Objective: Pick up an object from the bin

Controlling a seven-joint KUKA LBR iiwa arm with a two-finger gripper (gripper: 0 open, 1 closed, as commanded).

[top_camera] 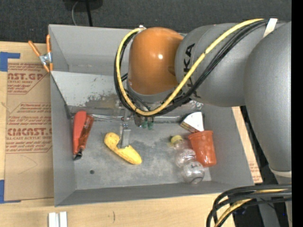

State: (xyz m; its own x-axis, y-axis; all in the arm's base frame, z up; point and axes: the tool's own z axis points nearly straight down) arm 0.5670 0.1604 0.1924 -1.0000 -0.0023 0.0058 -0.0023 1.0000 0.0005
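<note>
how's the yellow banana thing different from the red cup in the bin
The yellow banana is long, slim and curved; the red cup is shorter, wider and tapered. The banana lies by itself near the middle of the floor; the cup lies at the right, against a clear bottle. Both rest on the floor of the grey bin.

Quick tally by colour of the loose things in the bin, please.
Red: 2, flat packet at left, cup at right
Yellow: 1, banana-shaped piece
Clear: 1, bottle
White: 1, wedge
Total: 5
</note>
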